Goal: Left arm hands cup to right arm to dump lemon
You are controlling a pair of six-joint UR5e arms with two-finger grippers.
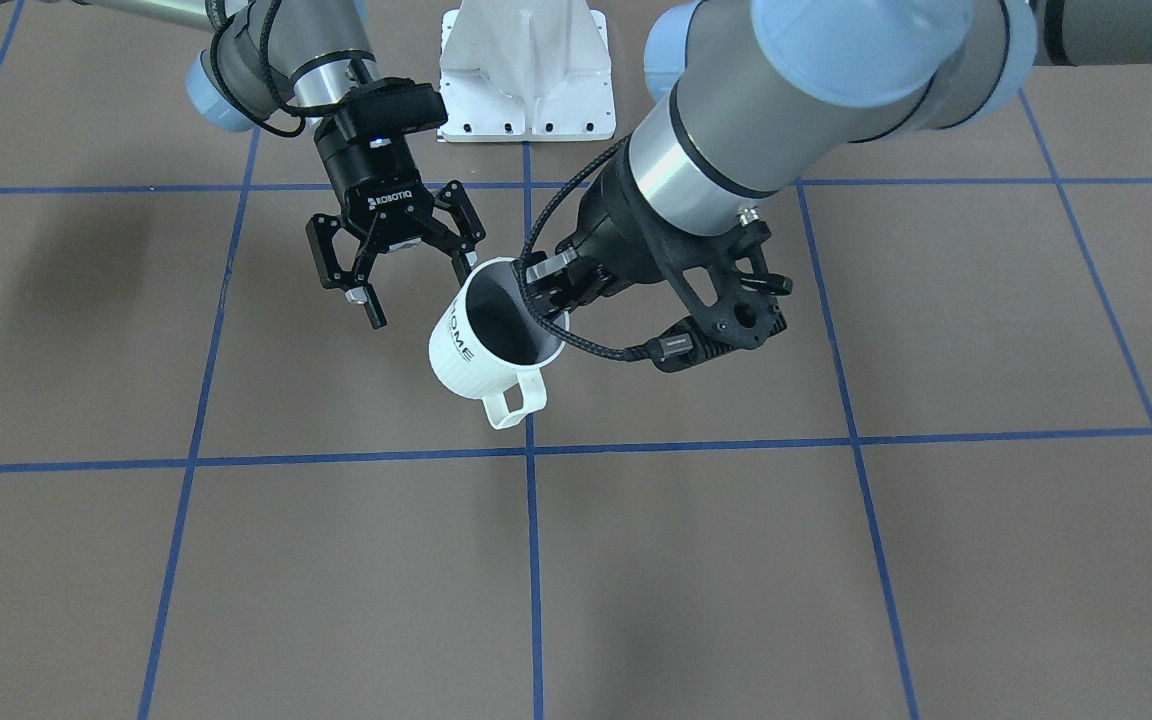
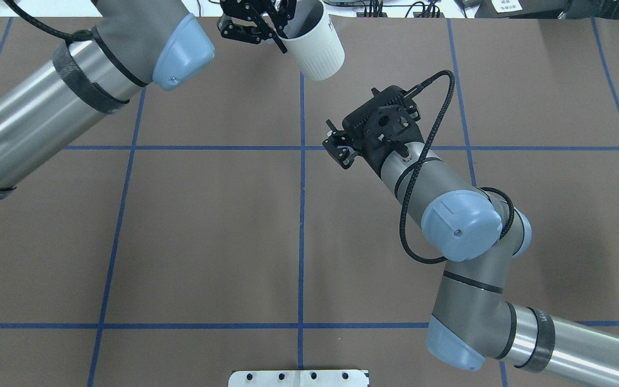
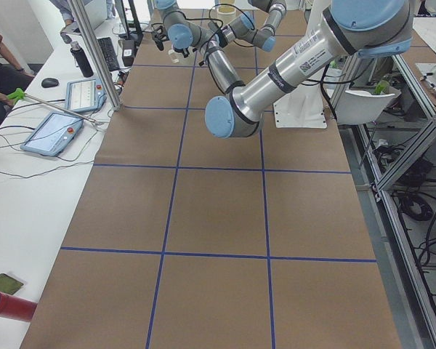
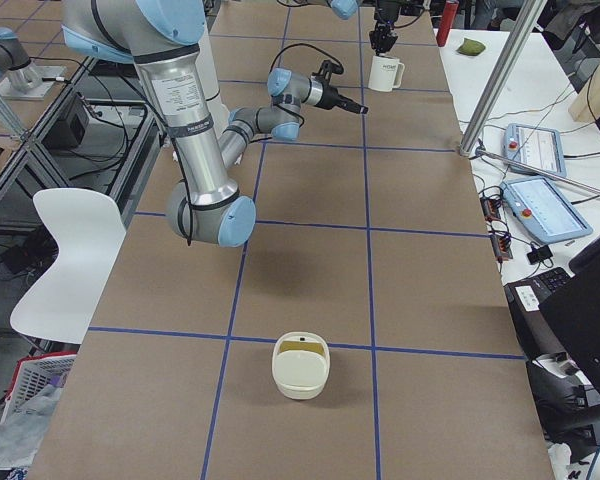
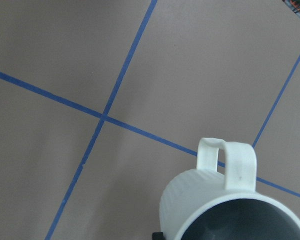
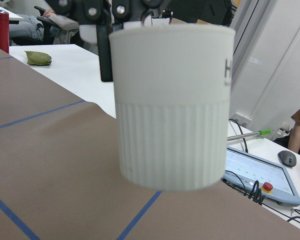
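Above the table [image 1: 836, 560], out in front of the robot's base, the cup [image 1: 481, 345] hangs clear of the surface. The left end effector [image 1: 548, 298] is clenched on its rim, one finger inside the mouth and one outside. The right end effector [image 1: 418, 288] is spread wide and empty just beside the cup's wall, its nearer finger close to the rim.

The main risk, as I judge it, is that thin rim pinch. A knock from the right fingers as they draw back from the wall could twist the cup in the left grip or pull it out. If the left lets go now that the right has opened, the cup drops to the table. The ribbed lower wall and smooth upper band may also seat unevenly between the pads, so the cup could tip as the left arm moves. Any tilt at that point could spill the contents early. The handle [image 1: 516, 405] points away from the right end effector, so it should not snag.

What shows of the cup's inside is plain dark grey. No lemon is visible, and the bottom is hidden, so I cannot tell whether it is in there. The right side view shows a cream tub [image 4: 300, 388] well apart at the table's near end. Something dull yellow sits at its far wall, too small to identify.
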